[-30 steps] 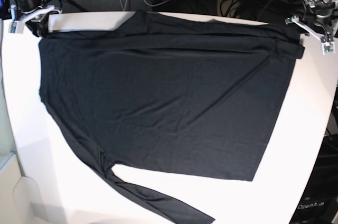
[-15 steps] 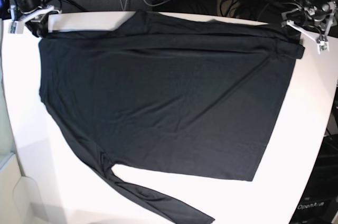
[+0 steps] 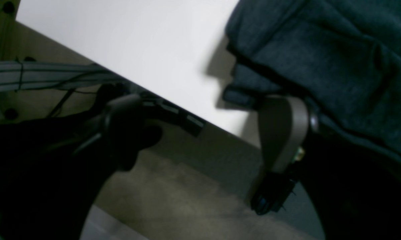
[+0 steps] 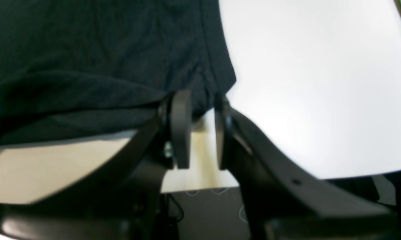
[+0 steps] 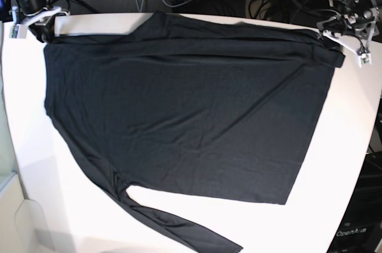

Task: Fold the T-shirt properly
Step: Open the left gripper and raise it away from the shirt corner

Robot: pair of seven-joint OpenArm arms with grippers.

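T-shirt lies flat, long axis left-right; left gripper gapes wide, empty; right gripper part open at its corner.

The left gripper has slim white fingers, one of them tipped with a small white tag bearing a green mark, and they join a silver and black wrist with dark cables looping off it. In the left wrist view one finger appears as a broad, rounded grey pad with a brass-coloured screw at its edge and a black mount below; the other is a dark, blurred shape. The right gripper shows two flat grey pads on curved matt black arms, one arm with a small hole. In the base view it has white fingers under a black cylindrical body with a silver ring.
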